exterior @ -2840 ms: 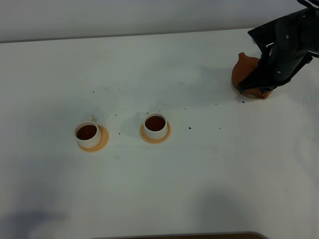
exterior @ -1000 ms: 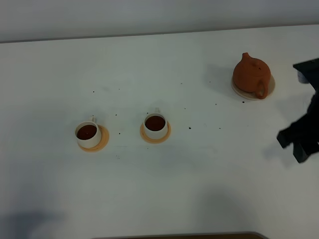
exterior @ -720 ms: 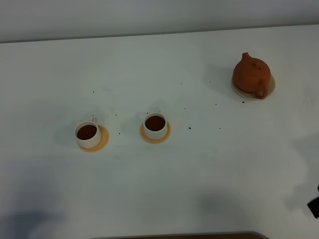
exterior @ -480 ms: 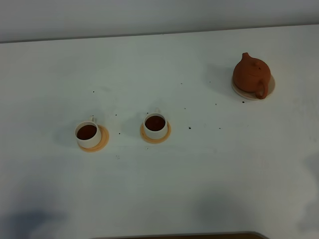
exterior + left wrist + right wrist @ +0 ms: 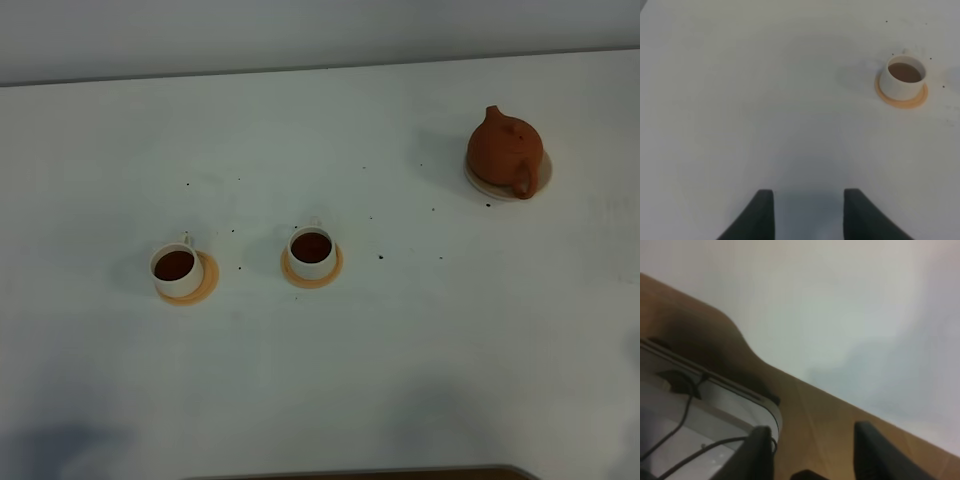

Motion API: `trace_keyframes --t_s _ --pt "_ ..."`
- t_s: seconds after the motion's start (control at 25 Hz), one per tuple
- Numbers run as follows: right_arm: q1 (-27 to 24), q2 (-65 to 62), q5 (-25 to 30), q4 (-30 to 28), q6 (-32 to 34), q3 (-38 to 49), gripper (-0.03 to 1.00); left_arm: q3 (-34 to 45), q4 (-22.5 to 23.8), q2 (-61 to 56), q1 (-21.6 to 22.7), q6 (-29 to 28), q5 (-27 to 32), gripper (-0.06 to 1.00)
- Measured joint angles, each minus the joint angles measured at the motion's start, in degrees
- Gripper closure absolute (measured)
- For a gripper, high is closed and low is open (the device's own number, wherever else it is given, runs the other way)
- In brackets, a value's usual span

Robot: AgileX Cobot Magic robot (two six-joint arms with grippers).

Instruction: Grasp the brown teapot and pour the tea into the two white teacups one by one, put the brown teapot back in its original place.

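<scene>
Briefly, left to right:

Left gripper (image 5: 808, 212): fingers parted with only bare table between them; released, holding nothing, well apart from the nearest cup in its wrist view.

Left cup (image 5: 176, 270): small white cylinder with a tiny handle, smooth glazed look, dark tea inside; stands on a flat orange coaster (image 5: 204, 283).

Middle cup (image 5: 311, 252): same make, also holding tea, on its own orange coaster (image 5: 331, 272).

Table (image 5: 320, 380): matte white, flat, with a few dark specks scattered between cups and teapot.

Teapot (image 5: 503, 150): squat, round, reddish-brown clay with a dull unglazed look, short spout, loop handle; sits upright on the pale saucer (image 5: 541, 178) at far right, well apart from the cups.

Right gripper (image 5: 812, 452): out of the overhead view; its wrist view shows two dark fingers apart with nothing between them, over a brown board edge beyond the white top.

Task stage: judged done, since both cups are filled and the pot is on its saucer.

Risk: cups are light and full; an arm sweeping back across the table could tip one or slide it off its coaster.

Risk: the pot sits slightly toward one side of the saucer; a knock to the handle could rock it.
</scene>
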Motion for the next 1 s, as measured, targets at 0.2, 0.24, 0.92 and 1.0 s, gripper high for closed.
trace_keyframes --t_s 0.2,0.24,0.92,1.0 --pt "0.00 -3.28 0.04 0.73 -0.92 0.00 0.63 0.00 0.00 0.00 0.00 0.00 0.00 0.58" --pt "0.00 -3.98 0.04 0.79 -0.92 0.00 0.64 0.00 0.00 0.00 0.00 0.00 0.00 0.58" --pt "-15.12 -15.09 0.09 0.59 -0.47 0.00 0.73 0.00 0.00 0.00 0.00 0.00 0.00 0.58" --pt "-19.29 -15.20 0.09 0.59 -0.53 0.00 0.73 0.00 0.00 0.00 0.00 0.00 0.00 0.58"
